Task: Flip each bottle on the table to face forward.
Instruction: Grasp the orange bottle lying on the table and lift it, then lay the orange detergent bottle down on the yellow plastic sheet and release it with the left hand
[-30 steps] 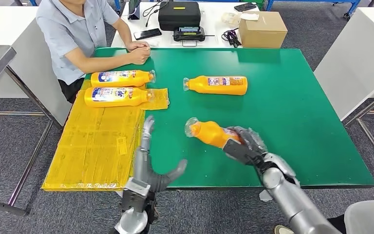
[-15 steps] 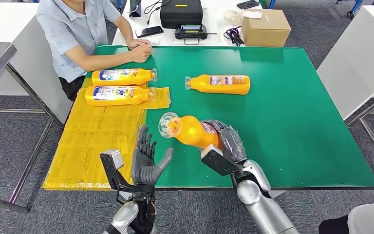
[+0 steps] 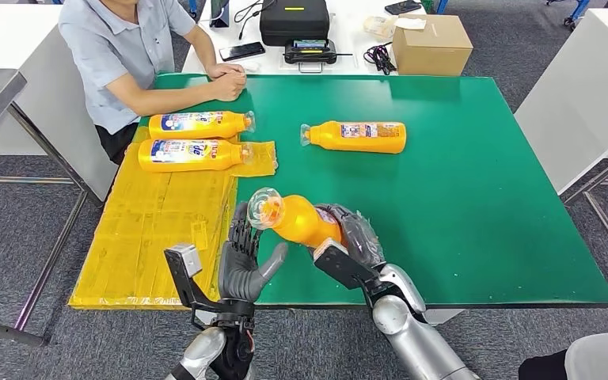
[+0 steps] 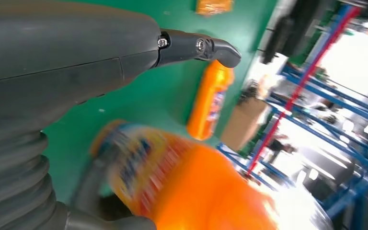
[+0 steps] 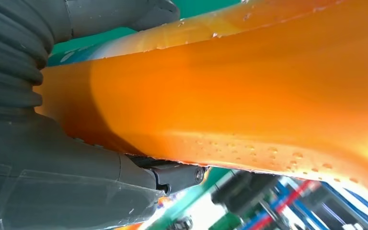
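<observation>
Orange bottle (image 3: 305,220): clasped at its base by right hand (image 3: 354,237), raised over table's (image 3: 475,198) near edge, cap toward ten o'clock; left hand (image 3: 245,257), fingers spread and empty, just beside cap.

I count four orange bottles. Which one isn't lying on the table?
The bottle gripped by the right hand, lifted near the table's front edge; the other three lie flat.

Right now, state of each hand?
Left hand: open, fingers spread, beside the bottle's cap end.
Right hand: gripping the orange bottle, lifted off the table.
</observation>
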You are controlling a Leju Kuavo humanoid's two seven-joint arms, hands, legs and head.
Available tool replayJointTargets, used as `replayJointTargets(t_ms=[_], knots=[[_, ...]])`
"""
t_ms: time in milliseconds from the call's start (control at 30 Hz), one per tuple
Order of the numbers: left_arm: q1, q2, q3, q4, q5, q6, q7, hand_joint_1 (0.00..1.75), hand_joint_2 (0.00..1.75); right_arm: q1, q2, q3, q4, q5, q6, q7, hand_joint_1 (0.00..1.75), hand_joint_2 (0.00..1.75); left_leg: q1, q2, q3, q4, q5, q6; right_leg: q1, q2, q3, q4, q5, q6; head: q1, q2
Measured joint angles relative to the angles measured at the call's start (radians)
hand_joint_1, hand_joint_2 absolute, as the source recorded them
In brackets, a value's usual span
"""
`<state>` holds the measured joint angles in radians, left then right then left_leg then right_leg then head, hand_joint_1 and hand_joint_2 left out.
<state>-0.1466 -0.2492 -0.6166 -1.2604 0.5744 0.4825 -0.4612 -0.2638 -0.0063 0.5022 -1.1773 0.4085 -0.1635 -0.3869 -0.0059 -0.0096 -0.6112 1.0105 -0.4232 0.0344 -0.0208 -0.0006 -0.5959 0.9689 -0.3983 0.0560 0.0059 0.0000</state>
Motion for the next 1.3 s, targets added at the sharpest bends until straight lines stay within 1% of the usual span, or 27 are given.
replayJointTargets(t_ms=[133,233,400,600,833,1167,1300], knots=[[-0.001,0.005,-0.025,-0.020,-0.042,0.002,-0.033,0.00,1.75,-0.014,0.010,0.013,0.065,-0.008,0.018,0.006,1.75,1.75,0.000,0.000,0.000,0.000,0.000,0.000,0.000,0.000,0.000,0.000,0.000,0.000,0.000,0.000],[-0.001,0.005,-0.037,-0.027,-0.055,0.004,-0.044,0.00,1.75,-0.022,0.018,0.022,0.094,-0.011,0.023,0.007,1.75,1.75,0.000,0.000,0.000,0.000,0.000,0.000,0.000,0.000,0.000,0.000,0.000,0.000,0.000,0.000],[-0.001,0.006,-0.041,-0.032,-0.064,0.006,-0.050,0.00,1.75,-0.031,0.024,0.028,0.122,-0.013,0.025,0.009,1.75,1.75,0.000,0.000,0.000,0.000,0.000,0.000,0.000,0.000,0.000,0.000,0.000,0.000,0.000,0.000],[-0.003,0.008,-0.058,-0.034,-0.104,0.016,-0.080,0.00,1.75,-0.042,0.030,0.032,0.143,-0.016,0.031,0.023,1.75,1.75,0.000,0.000,0.000,0.000,0.000,0.000,0.000,0.000,0.000,0.000,0.000,0.000,0.000,0.000],[-0.023,0.009,-0.063,0.005,-0.079,0.019,-0.022,0.00,1.75,-0.053,0.041,0.037,0.156,0.009,-0.003,0.024,1.75,1.75,0.000,0.000,0.000,0.000,0.000,0.000,0.000,0.000,-0.001,0.000,0.000,0.000,0.000,0.000],[-0.064,0.002,-0.052,0.099,-0.012,0.018,-0.012,0.00,1.75,-0.057,0.046,0.072,0.120,0.052,-0.053,0.029,1.75,1.75,0.000,0.000,-0.001,0.000,0.001,0.000,0.000,0.000,-0.001,0.000,0.000,0.000,0.000,0.000],[-0.072,-0.001,-0.032,0.127,0.017,0.018,0.005,0.00,1.75,-0.055,0.047,0.093,0.094,0.058,-0.058,0.023,1.75,1.75,0.000,0.000,-0.001,0.000,0.001,0.000,0.000,-0.001,-0.002,0.000,0.000,0.000,0.000,0.000]])
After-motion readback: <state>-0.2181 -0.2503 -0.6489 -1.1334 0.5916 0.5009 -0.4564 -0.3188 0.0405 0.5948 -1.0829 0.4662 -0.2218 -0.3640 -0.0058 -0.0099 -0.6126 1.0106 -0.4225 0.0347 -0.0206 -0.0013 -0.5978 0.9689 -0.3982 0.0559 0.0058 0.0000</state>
